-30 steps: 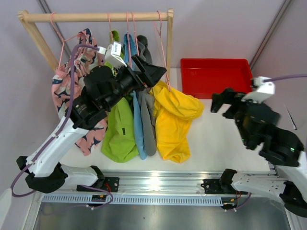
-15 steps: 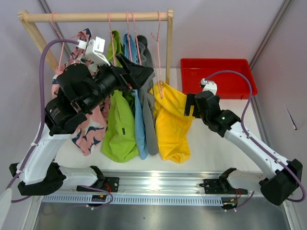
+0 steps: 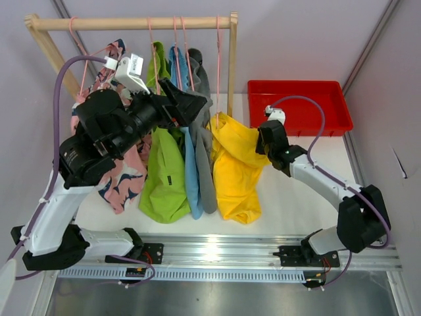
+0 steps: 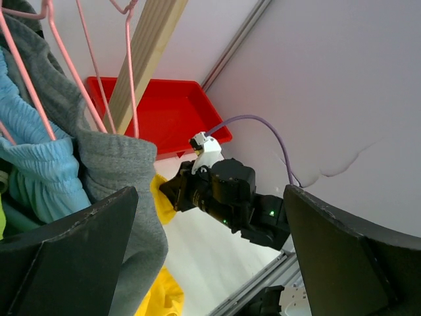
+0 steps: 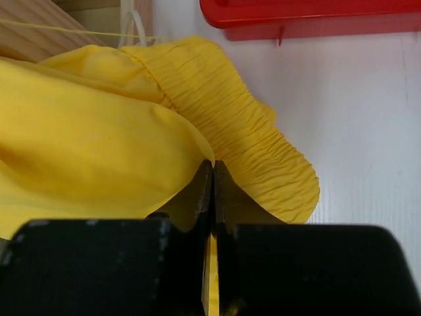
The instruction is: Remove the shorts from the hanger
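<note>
- The white table lies under both grippers, and the shorts' lower ends rest on it.
- The wooden rack stands beyond the left gripper, its rail above the jaws.
- The yellow shorts are at the right gripper. In the right wrist view its two fingers are pressed together on a fold of yellow fabric just below the gathered waistband. The rest of the cloth spreads ahead of the jaws and to one side. I cannot tell whether the waistband is still hooked on its hanger.
- The lime green shorts and the pink patterned shorts hang below and behind the left jaws.
- The red tray sits on the table just past the right jaws, beyond the yellow waistband.
- The grey shorts and the light blue shorts hang right at the left jaws. In the left wrist view the grey cloth drapes against one finger.
- The left gripper's jaws are spread wide and hold nothing.
- The pink hangers rise from just above the left jaws to the rail.
</note>
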Controlling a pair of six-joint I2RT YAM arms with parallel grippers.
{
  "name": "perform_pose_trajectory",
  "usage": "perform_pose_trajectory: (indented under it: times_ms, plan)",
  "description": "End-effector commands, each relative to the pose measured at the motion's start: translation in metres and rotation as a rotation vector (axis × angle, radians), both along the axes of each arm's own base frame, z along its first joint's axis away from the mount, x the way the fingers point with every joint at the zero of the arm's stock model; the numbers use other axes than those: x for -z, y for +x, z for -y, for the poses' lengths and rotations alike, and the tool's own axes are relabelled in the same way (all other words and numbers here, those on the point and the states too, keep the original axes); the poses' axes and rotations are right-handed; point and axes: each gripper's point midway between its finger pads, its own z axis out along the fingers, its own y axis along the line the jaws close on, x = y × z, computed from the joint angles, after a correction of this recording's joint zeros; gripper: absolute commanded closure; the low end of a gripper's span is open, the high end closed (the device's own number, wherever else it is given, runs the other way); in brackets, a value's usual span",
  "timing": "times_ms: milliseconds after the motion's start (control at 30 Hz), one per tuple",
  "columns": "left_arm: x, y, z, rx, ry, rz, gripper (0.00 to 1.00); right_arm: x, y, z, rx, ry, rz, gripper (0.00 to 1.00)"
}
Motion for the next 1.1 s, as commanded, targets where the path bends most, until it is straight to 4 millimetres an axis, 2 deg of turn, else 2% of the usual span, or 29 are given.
perform_pose_trajectory:
  times_ms: [0,67,200,233,267,300,333,367,400,467,500,533,567,600,633,667,700,733,767,800,833,867,900,933,967,1000,1067]
  plan:
    - [-0.015,-0.01,-0.016,-0.017,0.0,0.05,0.01,-0.024,0.007,-0.009,-0.023,0.06,0.097,1.0]
    - [-0.018,-0.012,-0.018,-0.014,0.002,0.056,0.01,-0.047,-0.003,-0.001,-0.009,0.054,0.136,1.0]
    - [-0.02,-0.018,-0.021,0.003,0.025,0.06,0.01,-0.118,-0.012,0.042,0.101,0.042,0.26,1.0]
    - [-0.017,-0.019,-0.022,0.006,0.036,0.052,0.01,-0.157,-0.009,0.048,0.116,0.073,0.327,1.0]
    - [-0.021,-0.023,-0.024,0.014,0.034,0.06,0.01,-0.173,-0.007,0.063,0.141,0.051,0.343,1.0]
    - [-0.018,-0.025,-0.025,0.017,0.045,0.053,0.01,-0.219,-0.004,0.069,0.152,0.076,0.425,1.0]
    - [-0.019,-0.027,-0.028,0.019,0.046,0.054,0.01,-0.235,0.0,0.079,0.168,0.046,0.444,1.0]
    - [-0.024,-0.031,-0.03,0.028,0.037,0.062,0.01,-0.243,0.011,0.08,0.175,0.032,0.445,1.0]
    - [-0.023,-0.032,-0.031,0.031,0.041,0.06,0.01,-0.285,0.014,0.084,0.189,0.052,0.518,1.0]
    - [-0.025,-0.036,-0.035,0.032,0.043,0.075,0.01,-0.303,0.03,0.101,0.234,0.042,0.53,1.0]
    - [-0.021,-0.035,-0.037,0.025,0.05,0.072,0.01,-0.301,0.047,0.102,0.24,0.046,0.516,1.0]
    - [-0.016,-0.034,-0.036,0.024,0.066,0.069,0.01,-0.331,0.049,0.102,0.224,0.088,0.574,1.0]
    - [-0.013,-0.033,-0.038,0.013,0.073,0.066,0.0,-0.326,0.068,0.106,0.241,0.103,0.561,1.0]
    - [-0.001,-0.029,-0.035,0.009,0.097,0.044,0.01,-0.33,0.077,0.108,0.247,0.117,0.564,1.0]
    - [0.002,-0.029,-0.036,0.004,0.101,0.043,0.01,-0.365,0.077,0.106,0.222,0.16,0.633,1.0]
    - [0.001,-0.031,-0.039,0.004,0.094,0.051,0.01,-0.376,0.084,0.108,0.222,0.162,0.652,1.0]
    - [0.013,-0.028,-0.035,0.006,0.113,0.034,0.01,-0.353,0.115,0.103,0.22,0.135,0.589,1.0]
    - [0.013,-0.029,-0.035,0.009,0.11,0.038,0.01,-0.36,0.125,0.1,0.205,0.133,0.601,1.0]
    - [0.009,-0.031,-0.037,0.011,0.094,0.053,0.01,-0.421,0.109,0.108,0.204,0.164,0.75,1.0]
    - [0.015,-0.03,-0.035,0.012,0.103,0.045,0.01,-0.407,0.139,0.104,0.199,0.155,0.743,1.0]
    - [0.022,-0.028,-0.032,0.016,0.11,0.036,0.01,-0.427,0.136,0.107,0.195,0.172,0.817,1.0]
    - [0.028,-0.026,-0.03,0.016,0.115,0.032,0.01,-0.429,0.143,0.111,0.194,0.171,0.842,1.0]
    - [0.027,-0.026,-0.028,0.022,0.109,0.035,0.01,-0.452,0.145,0.114,0.194,0.197,0.955,1.0]
    - [0.032,-0.025,-0.024,0.034,0.111,0.028,0.01,-0.474,0.13,0.119,0.189,0.209,1.031,1.0]
    - [0.034,-0.024,-0.021,0.043,0.106,0.03,0.01,-0.456,0.146,0.122,0.195,0.2,1.019,1.0]
    - [0.036,-0.024,-0.018,0.049,0.103,0.03,0.0,-0.48,0.136,0.133,0.22,0.214,1.12,1.0]
    - [0.045,-0.022,-0.013,0.061,0.114,0.018,0.01,-0.477,0.156,0.146,0.247,0.212,1.155,1.0]
